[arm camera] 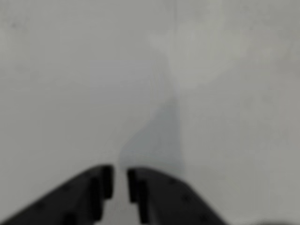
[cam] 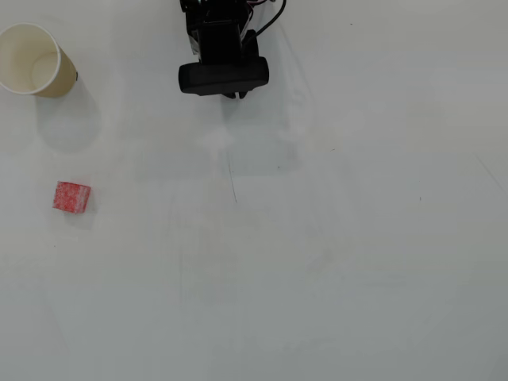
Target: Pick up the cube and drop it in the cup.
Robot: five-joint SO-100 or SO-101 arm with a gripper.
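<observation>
The red speckled cube [cam: 72, 197] lies on the white table at the left in the overhead view. The cream paper cup [cam: 33, 59] stands upright and empty at the far left, well behind the cube. My black arm [cam: 221, 40] is folded at the top centre, far from both. Its gripper is mostly hidden there under the wrist camera [cam: 223, 76]. In the wrist view the gripper [arm camera: 120, 176] is at the bottom edge, its two black fingers [arm camera: 140, 187] nearly together with a thin slit and nothing between them. Cube and cup are out of the wrist view.
The white table [cam: 317, 262] shows only faint marks and a thin dark line [cam: 232, 186] near the middle. The wrist view shows bare table [arm camera: 211, 93] with a soft shadow ahead of the fingers.
</observation>
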